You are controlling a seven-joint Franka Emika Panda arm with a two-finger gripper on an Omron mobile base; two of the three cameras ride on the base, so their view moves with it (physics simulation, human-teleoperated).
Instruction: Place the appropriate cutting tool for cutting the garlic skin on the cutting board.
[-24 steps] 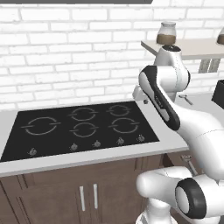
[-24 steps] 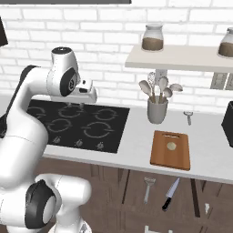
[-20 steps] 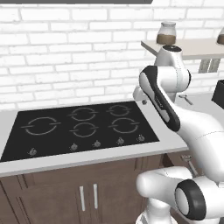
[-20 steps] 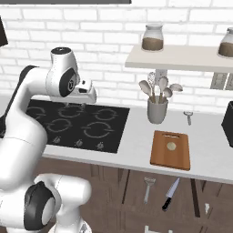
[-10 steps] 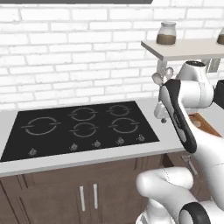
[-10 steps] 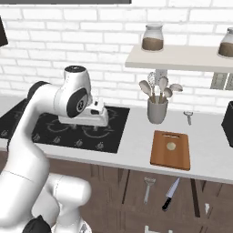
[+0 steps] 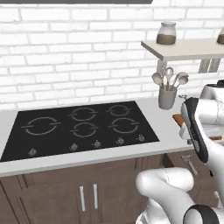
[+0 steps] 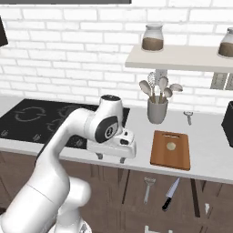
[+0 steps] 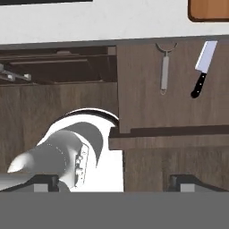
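The end effector (image 8: 110,158) hangs at the front edge of the table (image 8: 207,159), its fingers spread wide and holding nothing, just left of the cutting board (image 8: 171,149). The garlic (image 8: 171,145) sits on the board, while the knife (image 8: 170,194) lies in the open drawer below the table, beside a silver peeler (image 8: 148,188).

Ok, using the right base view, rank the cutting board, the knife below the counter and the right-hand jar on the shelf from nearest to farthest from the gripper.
From the open gripper at the counter's front edge:
1. Cutting board, on the counter to the right of the gripper, with the garlic on it.
2. Knife, lower right, in the open drawer; close to the board's distance, so this order is tentative.
3. Right-hand jar, far upper right on the shelf.
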